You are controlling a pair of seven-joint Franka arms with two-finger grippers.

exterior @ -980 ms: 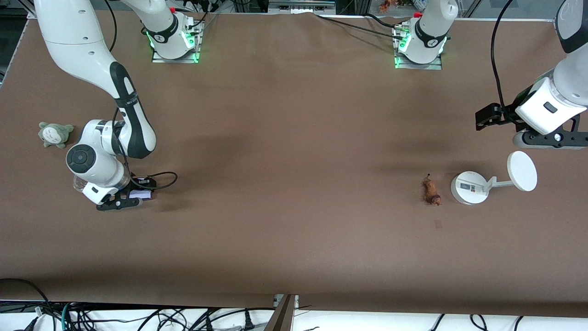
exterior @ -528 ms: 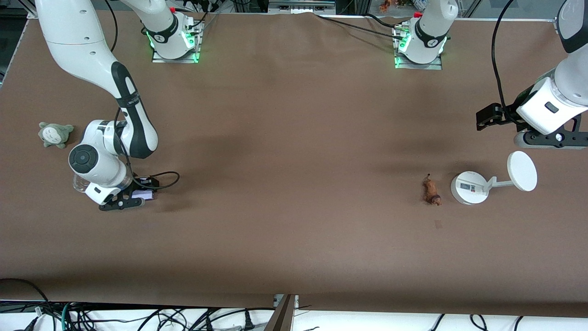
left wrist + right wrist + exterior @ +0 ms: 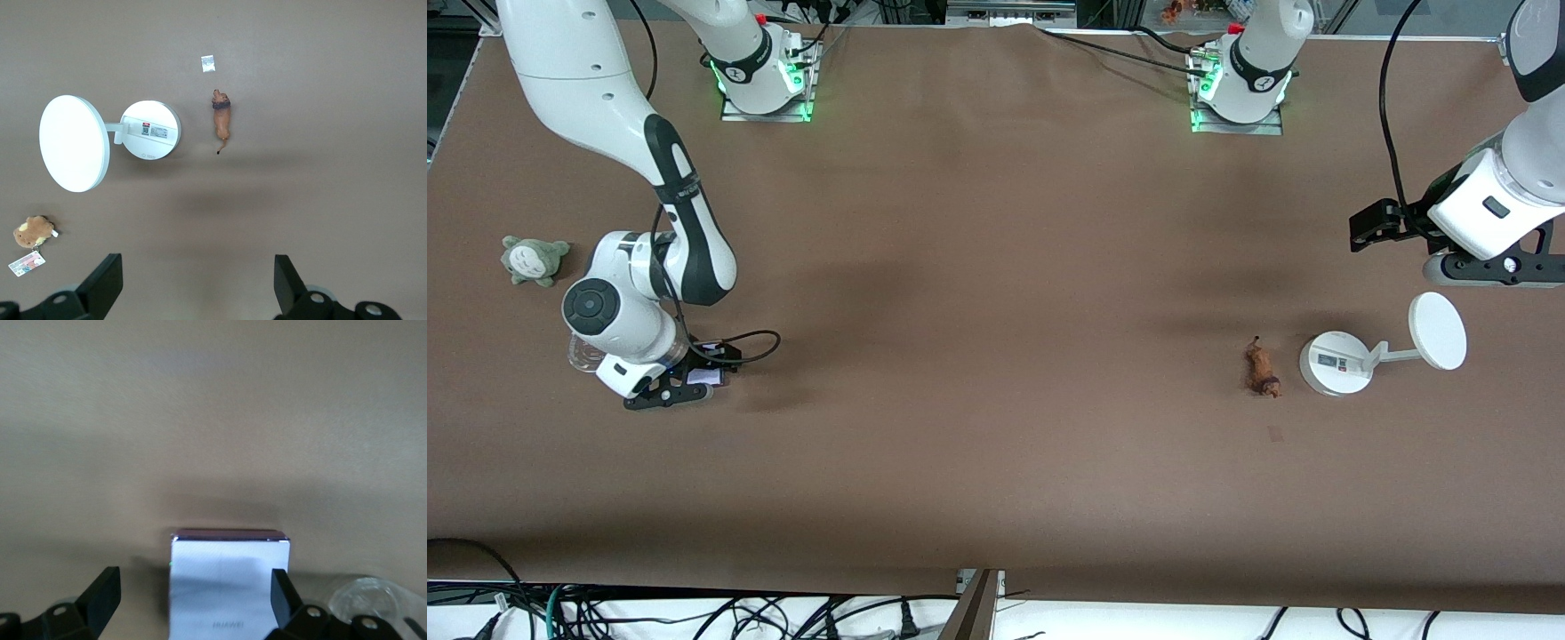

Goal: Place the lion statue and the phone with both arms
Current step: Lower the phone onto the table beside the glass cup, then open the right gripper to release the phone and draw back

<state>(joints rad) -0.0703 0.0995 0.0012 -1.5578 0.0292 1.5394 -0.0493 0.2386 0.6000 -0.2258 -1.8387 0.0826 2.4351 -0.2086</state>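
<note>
Lion statue (image 3: pixel 1262 372) lies on its side on the brown counter (image 3: pixel 996 293) toward the left arm's end, just beside the round base of a white stand (image 3: pixel 1336 363) whose disc (image 3: pixel 1437 331) tilts away from it. In your left wrist view a small white scrap (image 3: pixel 208 63) sits near the lion's head, and a small brown plush with a tag (image 3: pixel 32 232) lies close by the stand's disc. Your left claw (image 3: pixel 199 287) hangs above this group with its fingers spread wide, holding nothing.

Toward the right arm's end you see the phone (image 3: pixel 229 583), flat on the counter with its pale face up. Your right claw (image 3: pixel 193 593) is low over it, fingers opened to either side of the slab, not clamping it. A clear round piece (image 3: pixel 363 603) rests just beside the phone; you cannot tell whether anything is in it. A grey-green plush (image 3: pixel 533 259) sits farther from the front camera, near the counter's edge.
</note>
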